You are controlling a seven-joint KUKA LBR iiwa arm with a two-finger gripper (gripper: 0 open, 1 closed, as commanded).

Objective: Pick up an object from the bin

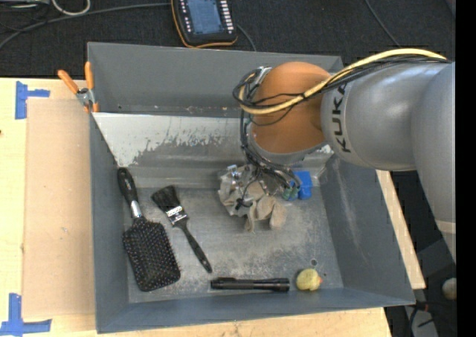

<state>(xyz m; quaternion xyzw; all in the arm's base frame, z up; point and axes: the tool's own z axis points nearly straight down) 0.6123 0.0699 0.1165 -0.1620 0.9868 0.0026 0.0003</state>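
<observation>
Beige crumpled lump [268, 213] mid-bin sits under my end effector [253, 194]; looks soft, light; I'd pinch a raised fold. Clench state: cannot tell.

gripper [256, 196] mostly hidden under orange cover [290, 108], blue thing [303, 184] partly covered

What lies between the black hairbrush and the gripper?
A small black paintbrush lies between the hairbrush and the gripper, in the camera view.
</observation>
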